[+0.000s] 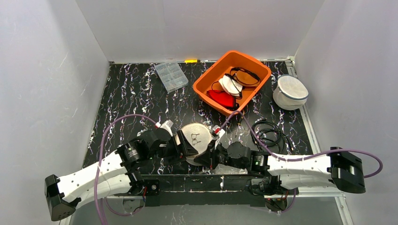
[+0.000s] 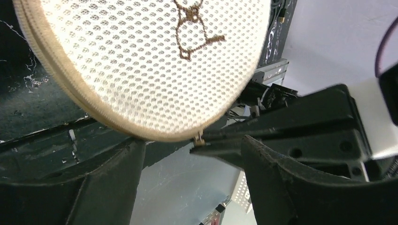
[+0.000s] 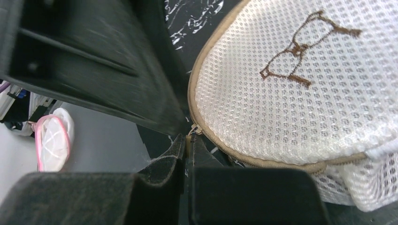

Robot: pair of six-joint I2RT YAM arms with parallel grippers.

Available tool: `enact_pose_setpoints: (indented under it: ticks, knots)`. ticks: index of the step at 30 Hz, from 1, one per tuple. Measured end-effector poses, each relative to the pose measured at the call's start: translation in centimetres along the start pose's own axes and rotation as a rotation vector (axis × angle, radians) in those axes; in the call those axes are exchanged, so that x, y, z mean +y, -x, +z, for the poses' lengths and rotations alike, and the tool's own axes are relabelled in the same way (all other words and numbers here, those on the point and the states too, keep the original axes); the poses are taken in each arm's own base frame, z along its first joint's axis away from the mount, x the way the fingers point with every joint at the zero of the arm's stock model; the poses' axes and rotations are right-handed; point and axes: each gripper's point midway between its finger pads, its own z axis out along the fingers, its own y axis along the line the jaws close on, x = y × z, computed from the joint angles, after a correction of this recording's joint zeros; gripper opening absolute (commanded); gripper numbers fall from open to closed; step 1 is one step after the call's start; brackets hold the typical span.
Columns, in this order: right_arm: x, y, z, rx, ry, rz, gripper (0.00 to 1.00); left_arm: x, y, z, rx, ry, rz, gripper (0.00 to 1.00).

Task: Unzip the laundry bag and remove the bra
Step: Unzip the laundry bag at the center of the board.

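The round white mesh laundry bag (image 1: 196,136) with a brown bra emblem lies at the table's near edge, between my two grippers. Its tan zipper runs round the rim and looks closed. My right gripper (image 3: 187,140) is shut on the small tan zipper pull (image 3: 191,133) at the bag's near edge; it sits just right of the bag in the top view (image 1: 210,156). My left gripper (image 2: 190,159) is open, its fingers (image 2: 108,183) spread wide above the bag's rim (image 2: 117,124), at the bag's left side (image 1: 184,144). The bra inside the bag is hidden.
An orange bin (image 1: 206,82) with several bras stands behind the bag. A second white bag with blue trim (image 1: 290,92) sits at the back right. A clear plastic box (image 1: 171,76) is at the back, a black cable (image 1: 270,133) lies right of the bag.
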Motion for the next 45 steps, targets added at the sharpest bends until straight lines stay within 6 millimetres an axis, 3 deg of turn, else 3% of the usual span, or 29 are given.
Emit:
enact_pose_setpoints:
  ticks: [5,11,16,18,24,28,34,45]
  knots:
    - [1.2,0.6,0.4,-0.012,0.036,-0.020,0.01,0.3,0.0,1.1,-0.004,0.017,-0.017,0.65]
    - [1.6,0.6,0.3,-0.011,0.053,-0.040,0.01,1.8,0.8,1.8,-0.065,0.057,-0.053,0.50]
    - [2.0,1.1,0.0,-0.027,0.064,-0.040,0.01,2.5,1.7,1.9,-0.121,0.086,-0.066,0.35]
    - [2.1,1.4,-0.2,-0.038,0.066,-0.041,0.01,2.7,2.0,1.9,-0.134,0.097,-0.064,0.24]
    - [1.9,2.1,-1.4,-0.057,0.048,-0.043,0.01,1.5,2.9,1.3,-0.170,0.084,-0.052,0.01]
    - [1.3,2.5,-2.8,-0.079,0.023,-0.041,0.01,0.6,3.7,0.9,-0.192,0.059,-0.040,0.00]
    - [0.1,3.1,-4.6,-0.116,-0.029,-0.034,0.01,1.0,4.9,0.7,-0.209,0.067,-0.030,0.00]
    - [-1.6,2.6,-5.5,-0.119,-0.088,-0.024,0.01,1.0,5.2,1.0,-0.187,0.060,-0.020,0.00]
